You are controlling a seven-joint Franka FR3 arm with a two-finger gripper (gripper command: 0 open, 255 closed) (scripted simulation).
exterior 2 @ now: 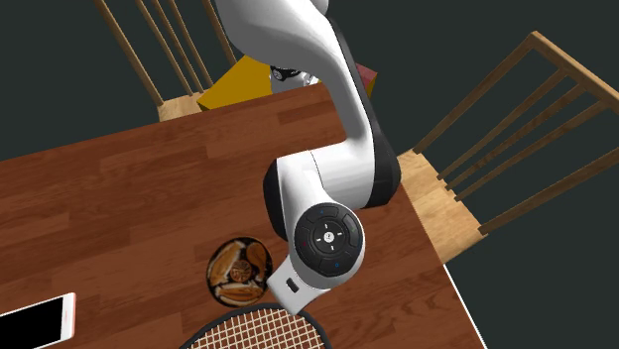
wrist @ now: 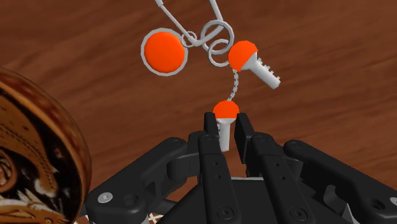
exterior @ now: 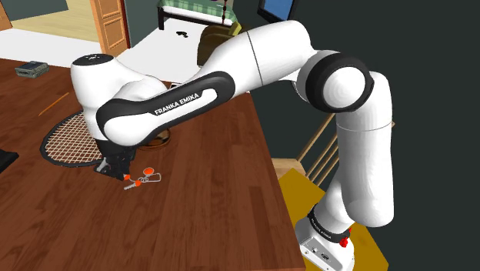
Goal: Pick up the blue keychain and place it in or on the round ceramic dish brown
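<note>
Wrist view: the gripper (wrist: 226, 129) is shown closed narrowly on one small key of the orange keychain (wrist: 164, 52). The keychain's disc, rings and second key are spread on the wooden table (wrist: 331, 76). The patterned brown dish (wrist: 38, 159) is seen near the gripper.

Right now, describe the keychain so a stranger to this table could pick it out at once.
On the wooden table, find the racket and the brown patterned dish beside it. At the black gripper close by is the keychain. It alone is bright orange: a round tag and two orange-headed silver keys on rings, one key clasped by the gripper.
</note>
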